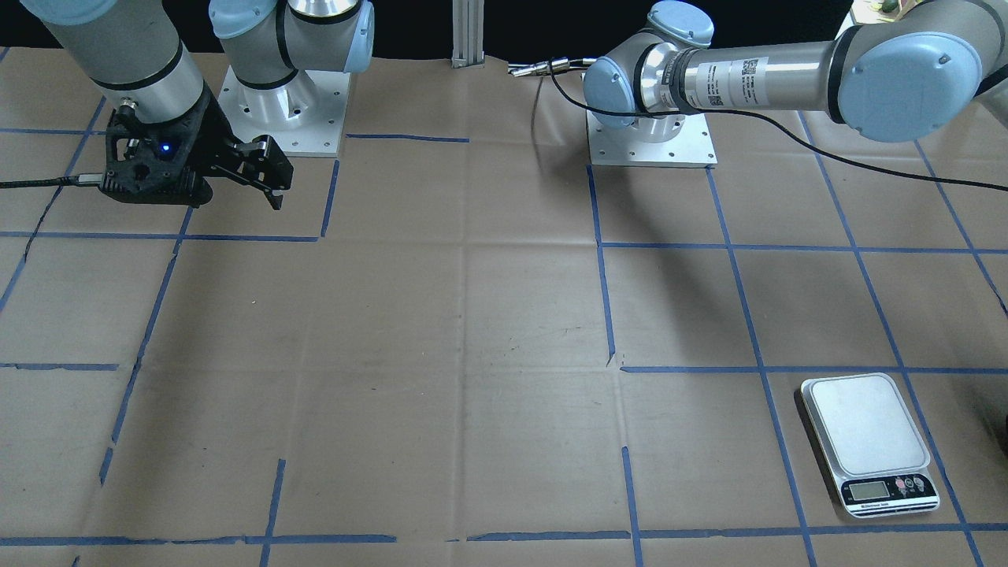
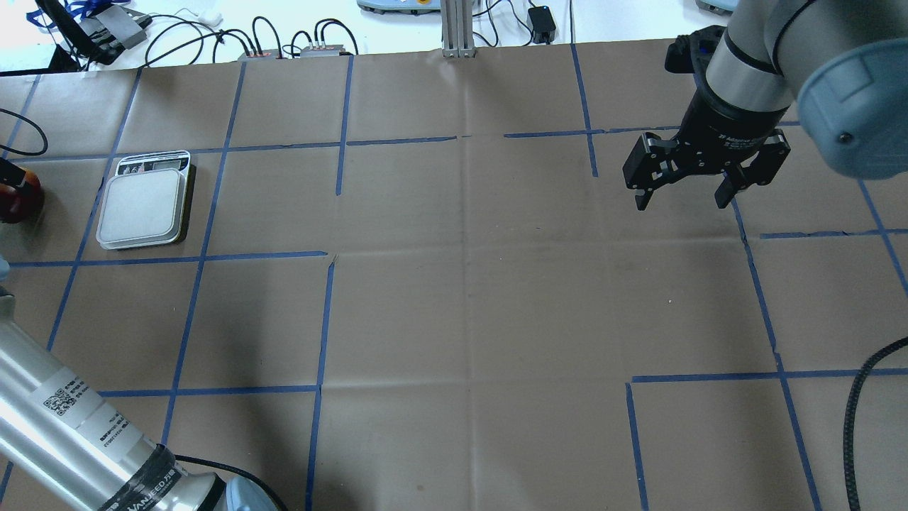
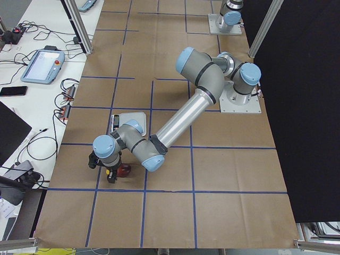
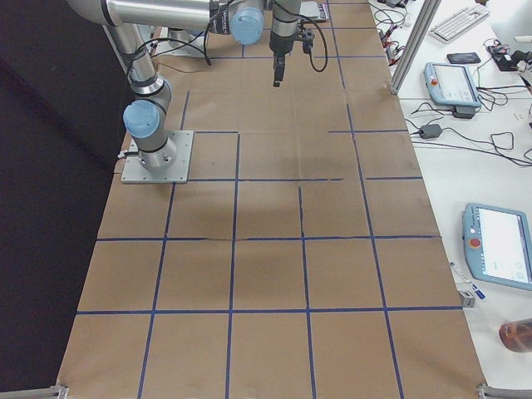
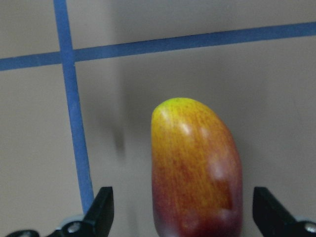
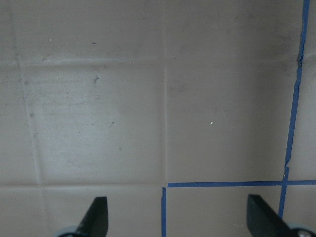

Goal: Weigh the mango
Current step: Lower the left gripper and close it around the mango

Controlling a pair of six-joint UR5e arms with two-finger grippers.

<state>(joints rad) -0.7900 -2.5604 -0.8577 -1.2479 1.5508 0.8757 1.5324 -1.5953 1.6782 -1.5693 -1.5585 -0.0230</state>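
The mango (image 5: 197,168), dark red shading to yellow at its far end, lies on the brown paper between the fingers of my left gripper (image 5: 185,212). The gripper is open, with a gap on each side of the fruit. In the exterior left view the mango (image 3: 125,170) is beside the left gripper (image 3: 109,171), on the near side of the scale (image 3: 130,118). The scale (image 2: 142,209) is a flat silver platform with a small display, and nothing is on it (image 1: 866,437). My right gripper (image 2: 681,195) is open and empty, held above the table far from the scale (image 6: 177,222).
Brown paper with blue tape grid lines (image 2: 326,319) covers the table. The arm bases (image 1: 654,138) are bolted at the robot's side. Cables and boxes (image 2: 284,42) lie past the far edge. Teach pendants (image 4: 499,258) sit on the side bench.
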